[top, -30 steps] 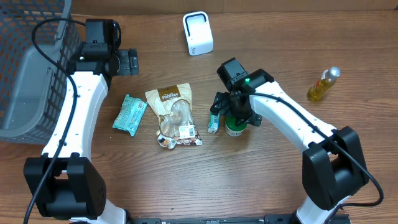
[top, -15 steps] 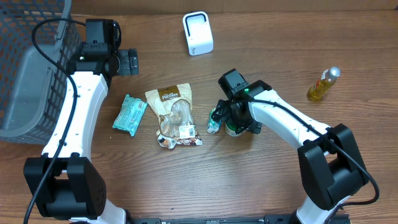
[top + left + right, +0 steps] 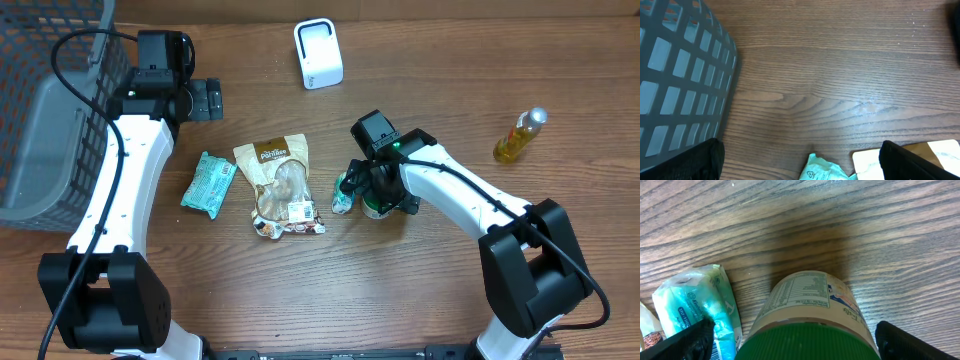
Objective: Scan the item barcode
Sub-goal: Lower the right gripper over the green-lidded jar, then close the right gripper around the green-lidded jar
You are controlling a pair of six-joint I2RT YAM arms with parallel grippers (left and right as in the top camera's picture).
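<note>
Wooden table (image 3: 450,300), brown and grained, carries everything. One grey mesh basket (image 3: 40,120) fills its far-left corner.

Two white-and-black arms reach over the boards. The left gripper (image 3: 205,98) hangs beside the basket with its jaws spread wide and nothing between them. Its wrist camera sees only bare wood, the basket wall and the edges of two packages.

The right gripper (image 3: 797,340) is low over the middle of the table, jaws released at full spread. They straddle the jar (image 3: 378,208), one finger on each side. Whether either pad touches the glass cannot be told.

One brown snack pouch (image 3: 280,185) lies flat left of centre, its long axis running away from the robot. One white scanner (image 3: 318,52) stands upright near the far edge, well apart from the jar. One teal packet (image 3: 208,183) lies just left of the pouch. One yellow bottle (image 3: 520,137) stands upright far to the right, cap up.

The single jar stands upright right of the pouch, long axis vertical and green lid pointing up. In the right wrist view its side label, printed with a table of small text, faces the camera. One small mint sachet (image 3: 343,197) rests just beside the jar, between it and the pouch.
</note>
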